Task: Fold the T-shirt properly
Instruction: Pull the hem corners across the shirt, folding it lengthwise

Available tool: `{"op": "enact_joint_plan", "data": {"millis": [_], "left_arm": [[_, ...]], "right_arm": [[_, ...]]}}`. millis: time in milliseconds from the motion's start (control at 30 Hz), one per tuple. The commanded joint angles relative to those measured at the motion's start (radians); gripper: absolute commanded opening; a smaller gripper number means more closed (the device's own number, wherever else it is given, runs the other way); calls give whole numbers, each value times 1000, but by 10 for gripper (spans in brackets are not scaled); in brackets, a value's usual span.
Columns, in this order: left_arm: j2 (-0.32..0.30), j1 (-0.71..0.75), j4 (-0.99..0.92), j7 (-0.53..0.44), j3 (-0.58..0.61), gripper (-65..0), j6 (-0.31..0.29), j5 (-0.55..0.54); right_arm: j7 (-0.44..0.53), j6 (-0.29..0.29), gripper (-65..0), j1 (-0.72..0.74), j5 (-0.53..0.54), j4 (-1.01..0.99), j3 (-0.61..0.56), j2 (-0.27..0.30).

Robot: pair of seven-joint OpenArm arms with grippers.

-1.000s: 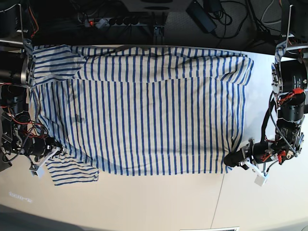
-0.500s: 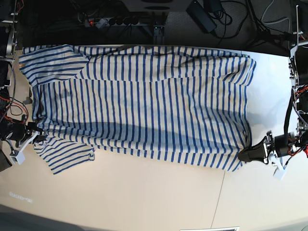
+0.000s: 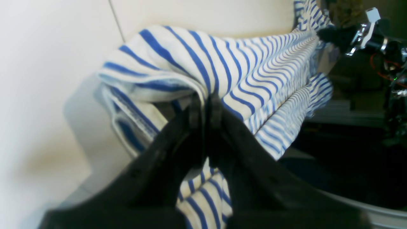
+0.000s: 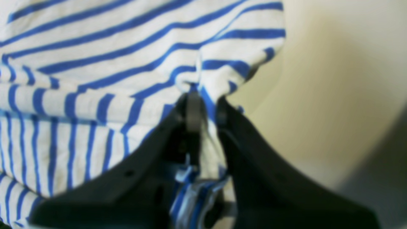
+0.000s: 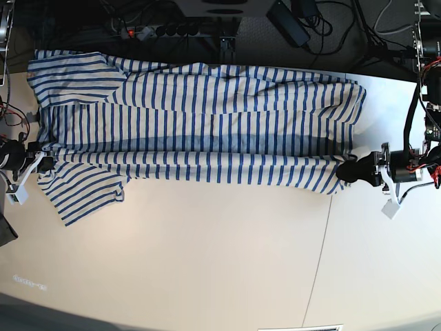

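While both end effectors grip, the T-shirt (image 5: 200,131) apparently folded upward.

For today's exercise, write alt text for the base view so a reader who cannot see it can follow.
A striped T-shirt lies stretched across a pale table, its near edge lifted. The left gripper and the right gripper each pinch one end of that edge. Cables run behind the table.

The T-shirt (image 5: 207,131) is soft, matt cloth. The left pincer (image 3: 205,108) pinching it is dull black plastic. Beside it, the bench (image 5: 207,262) looks smooth and pale.
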Motion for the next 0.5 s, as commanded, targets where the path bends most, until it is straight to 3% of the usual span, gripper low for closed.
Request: {"op": "enact_joint_plan", "data": {"millis": [0, 233, 267, 367, 400, 467], "left_arm": [[-27, -5, 23, -12, -9, -650, -23, -12], [-27, 28, 29, -12, -9, -650, -23, -12], [-27, 28, 29, -12, -9, -650, -23, -12], [-24, 27, 29, -12, -9, -650, -23, -12], [-22, 26, 29, -12, -9, -650, -23, -12], [-19, 24, 29, -12, -9, -650, -23, -12]], "right_arm": [[10, 79, -650, 15, -13, 16, 24, 36], [10, 77, -650, -62, -36, 14, 40, 28], [9, 77, -626, -66, -48, 14, 40, 23], [14, 70, -283, -81, -53, 13, 40, 14], [13, 69, -229, -81, -48, 13, 40, 14], [14, 69, -220, -78, -47, 14, 43, 15]]}}
